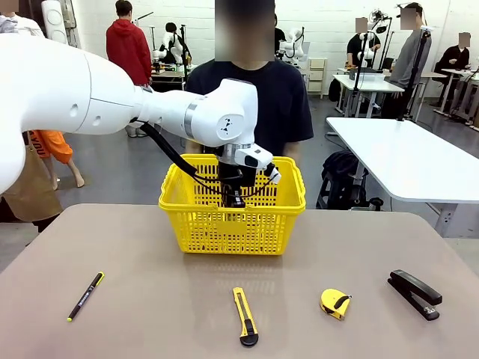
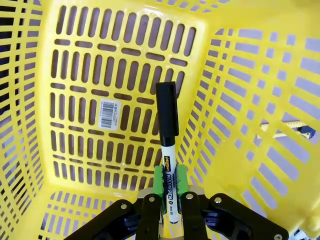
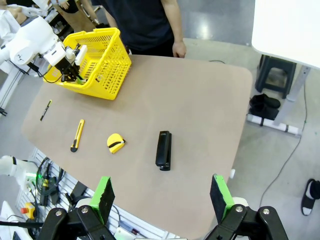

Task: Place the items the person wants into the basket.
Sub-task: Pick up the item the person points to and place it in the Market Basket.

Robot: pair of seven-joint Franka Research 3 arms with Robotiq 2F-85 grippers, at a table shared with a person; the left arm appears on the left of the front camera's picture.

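Pinching the white marker (image 2: 167,135) by its tail end, between the green pads of the left end effector (image 2: 168,200), well down inside the yellow basket (image 1: 184,224). Long axis in line with the fingers, black cap leading, aimed at the slotted basket floor close to one side wall. Apparently hanging above the floor rather than touching it, though hard to judge the gap. Probably nothing more needed than parting the pads for a short straight drop.

Right end effector (image 3: 162,196) spread wide and empty, high over the near edge of the bench (image 1: 150,247).

Left on the bench, all nearer than the basket:
- black pen with yellow accents (image 1: 85,296) at the near left, lying slantwise, closer to the left arm
- tape measure (image 1: 334,303) at the near right, closer to the right arm
- utility knife (image 1: 245,316) in the middle and stapler (image 1: 414,293) at the far right of the row, best left alone

From the front, marker hidden behind the basket wall and the wrist. From the left wrist, grip and heading plain to see, plus a barcode label (image 2: 110,113) on the basket floor. From the right wrist, the whole layout from above, with the person (image 1: 277,97) standing at the far edge behind the basket.
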